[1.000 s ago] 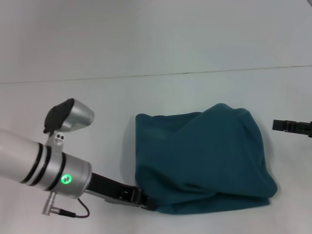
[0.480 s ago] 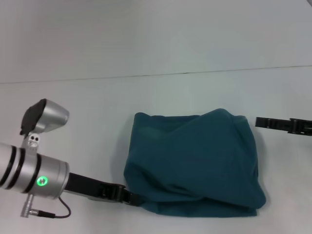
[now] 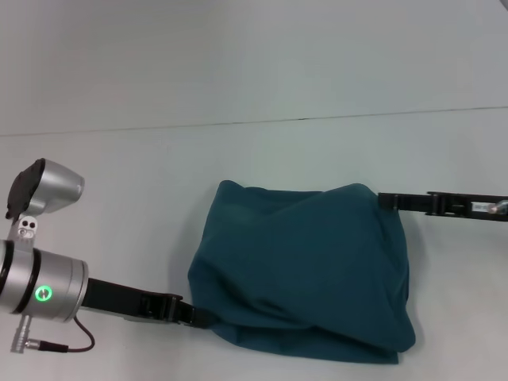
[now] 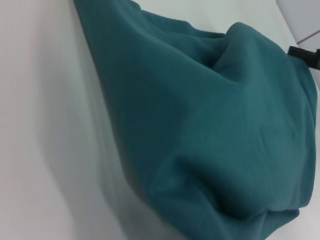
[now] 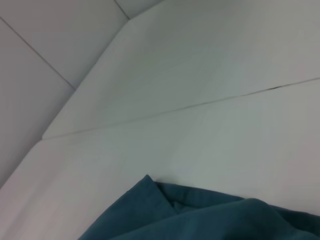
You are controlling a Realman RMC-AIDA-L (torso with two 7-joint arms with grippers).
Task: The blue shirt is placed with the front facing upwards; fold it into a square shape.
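Shirt (image 3: pixel 305 270) lies bundled mid-table (image 3: pixel 238 79) | left gripper (image 3: pixel 197 315) at its near-left hem, right gripper (image 3: pixel 389 201) at far-right edge, I cannot tell either grip | I judge it soft, light, floppy; best pinched at corners

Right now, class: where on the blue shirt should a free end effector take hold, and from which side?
Judging by its pose, grip the blue shirt at its far-left corner, coming in from the robot's left. That corner lies flat and thin, while the near edge is bunched in thick rolls. The left end effector and right end effector already meet opposite edges.
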